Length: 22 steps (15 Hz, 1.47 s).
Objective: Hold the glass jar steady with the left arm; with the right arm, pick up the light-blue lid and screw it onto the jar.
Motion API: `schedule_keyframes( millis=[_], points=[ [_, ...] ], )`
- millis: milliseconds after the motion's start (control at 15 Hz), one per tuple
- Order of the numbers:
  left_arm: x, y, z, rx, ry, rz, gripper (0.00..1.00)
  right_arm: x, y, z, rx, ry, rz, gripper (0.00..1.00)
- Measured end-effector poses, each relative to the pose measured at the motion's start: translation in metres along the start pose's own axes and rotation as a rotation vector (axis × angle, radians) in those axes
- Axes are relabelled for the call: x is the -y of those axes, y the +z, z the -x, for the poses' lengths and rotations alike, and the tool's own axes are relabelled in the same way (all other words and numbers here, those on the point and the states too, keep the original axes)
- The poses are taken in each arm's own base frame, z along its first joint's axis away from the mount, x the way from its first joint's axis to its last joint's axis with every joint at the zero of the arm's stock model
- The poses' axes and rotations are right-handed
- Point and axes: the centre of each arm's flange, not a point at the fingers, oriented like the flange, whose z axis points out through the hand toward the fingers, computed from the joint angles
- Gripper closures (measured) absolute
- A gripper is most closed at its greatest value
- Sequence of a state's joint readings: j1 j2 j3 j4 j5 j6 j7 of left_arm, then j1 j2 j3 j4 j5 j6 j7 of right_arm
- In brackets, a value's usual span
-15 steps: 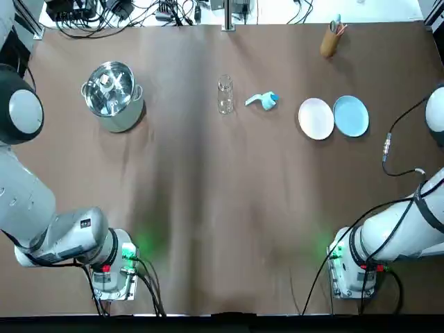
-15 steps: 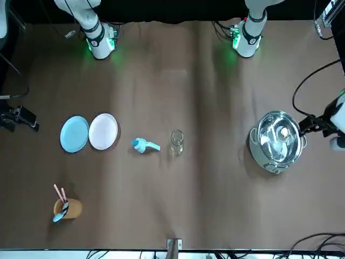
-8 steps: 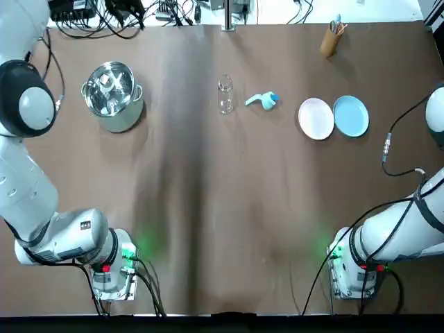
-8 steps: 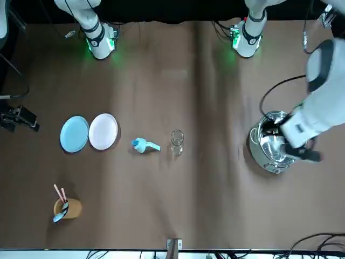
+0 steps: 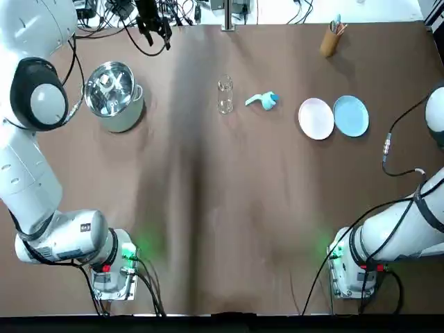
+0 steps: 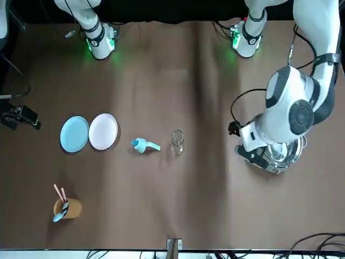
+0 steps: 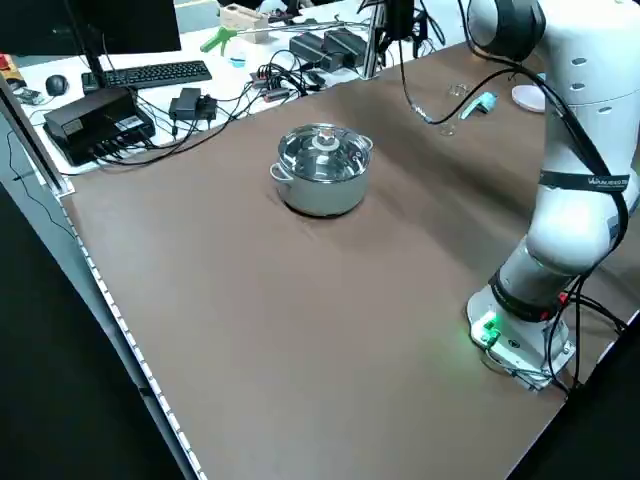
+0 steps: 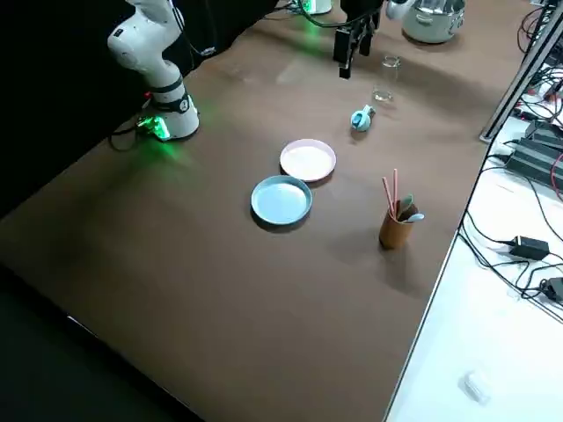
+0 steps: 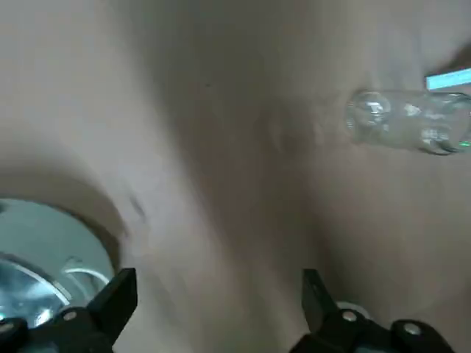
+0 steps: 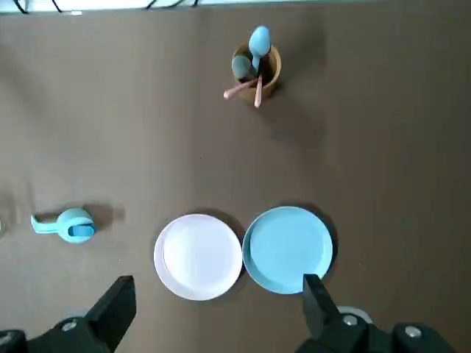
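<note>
Glass jar [image 5: 225,94], clear and upright, stands with the light-blue spouted lid [image 5: 263,101] just beside it. My left end effector [image 9: 217,287] hangs with fingers apart near the steel pot [image 5: 113,96]. The right end effector [image 10: 213,294], likewise apart, is well off. A skewed approach could, I judge, topple the jar.

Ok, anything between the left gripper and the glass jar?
Nothing visible. The left gripper hangs open beside the pot, with only table between it and the glass jar. The light-blue lid lies on the jar's other side; the right gripper hangs open, well away.

Clear glass jar [image 5: 225,95], glossy steel pot [image 5: 113,97]
</note>
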State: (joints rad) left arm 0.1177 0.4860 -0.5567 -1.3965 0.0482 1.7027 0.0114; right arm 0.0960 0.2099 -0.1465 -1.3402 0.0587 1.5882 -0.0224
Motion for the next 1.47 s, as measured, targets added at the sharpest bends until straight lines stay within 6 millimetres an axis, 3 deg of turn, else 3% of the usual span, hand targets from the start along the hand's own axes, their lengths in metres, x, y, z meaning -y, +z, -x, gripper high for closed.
schedule_keyframes(
  millis=[133, 267, 533, 733, 800, 933, 1467],
  points=[
    [-0.013, -0.002, -0.001, -0.007, 0.019, 0.030, 0.01, -0.003, 0.013, -0.002, 0.027, 0.007, 0.002, 0.00],
    [-0.014, -0.006, -0.005, -0.044, 0.052, 0.042, 0.01, -0.002, 0.034, -0.007, 0.064, 0.010, 0.004, 0.00],
    [0.012, 0.003, -0.020, -0.139, 0.214, 0.109, 0.01, 0.018, 0.075, -0.014, 0.133, -0.001, -0.034, 0.00],
    [0.040, 0.033, -0.033, -0.200, 0.355, 0.237, 0.01, 0.025, 0.097, -0.013, 0.172, 0.013, -0.117, 0.00],
    [0.056, 0.057, -0.041, -0.250, 0.473, 0.320, 0.01, 0.026, 0.113, -0.012, 0.201, 0.025, -0.153, 0.00],
    [0.065, 0.077, -0.046, -0.299, 0.564, 0.402, 0.01, 0.029, 0.132, -0.012, 0.236, 0.034, -0.196, 0.00],
    [0.050, 0.138, -0.061, -0.527, 0.842, 0.667, 0.01, 0.030, 0.215, -0.016, 0.361, 0.119, -0.456, 0.00]
  ],
)
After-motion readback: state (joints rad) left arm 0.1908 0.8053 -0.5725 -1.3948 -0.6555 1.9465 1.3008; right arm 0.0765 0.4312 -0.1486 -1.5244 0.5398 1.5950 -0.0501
